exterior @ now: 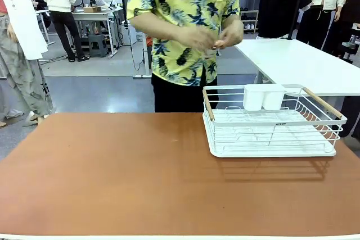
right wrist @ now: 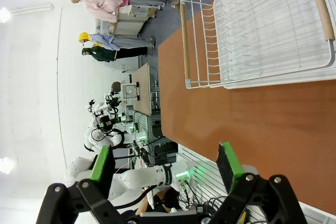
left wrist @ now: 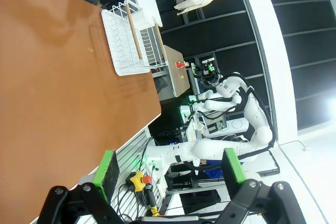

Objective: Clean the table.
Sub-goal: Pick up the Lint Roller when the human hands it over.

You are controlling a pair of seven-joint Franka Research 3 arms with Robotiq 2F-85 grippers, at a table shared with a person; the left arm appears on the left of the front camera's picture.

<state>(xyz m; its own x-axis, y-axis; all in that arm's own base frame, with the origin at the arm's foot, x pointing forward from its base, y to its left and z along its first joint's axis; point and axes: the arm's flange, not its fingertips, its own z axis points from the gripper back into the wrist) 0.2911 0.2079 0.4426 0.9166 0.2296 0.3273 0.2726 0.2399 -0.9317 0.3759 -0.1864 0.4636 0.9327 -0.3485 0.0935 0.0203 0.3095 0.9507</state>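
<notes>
left gripper [left wrist: 169, 167]: jaws wide apart, nothing between | right gripper [right wrist: 164, 162]: same, wide and empty | table [right wrist: 252, 114]: ahead of both grippers, past the fingertips | dish rack [right wrist: 262, 30]: on the table, farther ahead of the right gripper, probably the nearer arm

The person [exterior: 183, 21] wears a yellow short-sleeved shirt with blue pineapple print. The left gripper [left wrist: 169, 167] and right gripper [right wrist: 164, 162] are black, bolted and green-padded.
</notes>
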